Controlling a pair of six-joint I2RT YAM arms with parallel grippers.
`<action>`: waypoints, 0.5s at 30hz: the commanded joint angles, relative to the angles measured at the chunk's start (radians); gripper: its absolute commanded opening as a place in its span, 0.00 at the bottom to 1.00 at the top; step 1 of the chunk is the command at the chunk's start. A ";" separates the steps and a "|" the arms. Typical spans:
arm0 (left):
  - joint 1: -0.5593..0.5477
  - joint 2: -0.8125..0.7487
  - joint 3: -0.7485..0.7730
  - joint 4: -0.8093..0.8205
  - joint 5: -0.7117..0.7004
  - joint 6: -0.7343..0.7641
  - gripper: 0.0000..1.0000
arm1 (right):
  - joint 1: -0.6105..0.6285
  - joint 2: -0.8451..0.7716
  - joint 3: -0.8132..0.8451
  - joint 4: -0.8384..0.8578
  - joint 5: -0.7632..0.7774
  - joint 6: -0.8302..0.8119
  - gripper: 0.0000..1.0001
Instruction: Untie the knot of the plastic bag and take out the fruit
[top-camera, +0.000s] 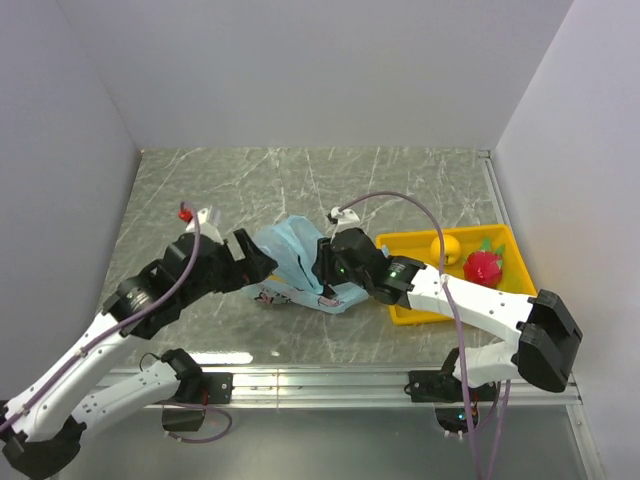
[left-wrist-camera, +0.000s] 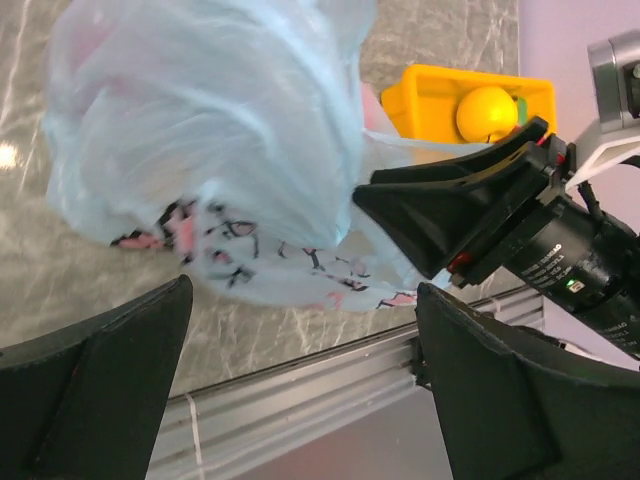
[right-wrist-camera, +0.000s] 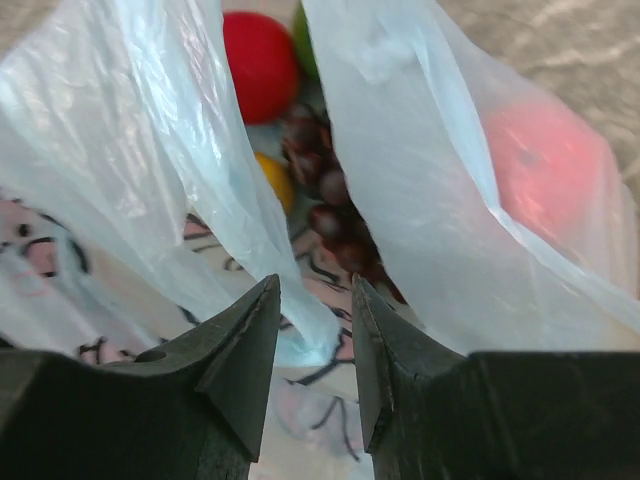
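The light-blue plastic bag (top-camera: 295, 258) (left-wrist-camera: 220, 130) lies on its side between both arms, its printed side down. No tied knot shows; the bag's mouth gapes in the right wrist view. Inside lie a red apple (right-wrist-camera: 260, 60), a dark grape bunch (right-wrist-camera: 325, 200) and a yellow fruit (right-wrist-camera: 277, 180); the peach (right-wrist-camera: 545, 165) glows through the plastic. My right gripper (right-wrist-camera: 315, 290) (top-camera: 322, 270) is at the mouth, fingers narrowly apart, a fold of the bag's edge between them. My left gripper (left-wrist-camera: 303, 300) (top-camera: 255, 262) stands wide open beside the bag's left, holding nothing.
A yellow tray (top-camera: 410, 310) (left-wrist-camera: 420, 95) sits right of the bag with a yellow fruit (top-camera: 445, 248) (left-wrist-camera: 487, 112) and a bigger red fruit with green leaves (top-camera: 483, 265). The table's metal front rail (top-camera: 320, 380) runs close below the bag.
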 joint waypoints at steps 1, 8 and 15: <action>0.001 0.086 0.053 0.046 0.052 0.123 0.99 | 0.014 0.016 0.036 0.099 -0.027 -0.027 0.42; 0.003 0.299 0.026 0.158 -0.075 0.106 0.99 | 0.094 0.127 0.024 0.268 -0.144 -0.047 0.43; 0.003 0.432 -0.054 0.241 -0.178 0.040 0.96 | 0.174 0.156 -0.045 0.441 -0.248 0.003 0.43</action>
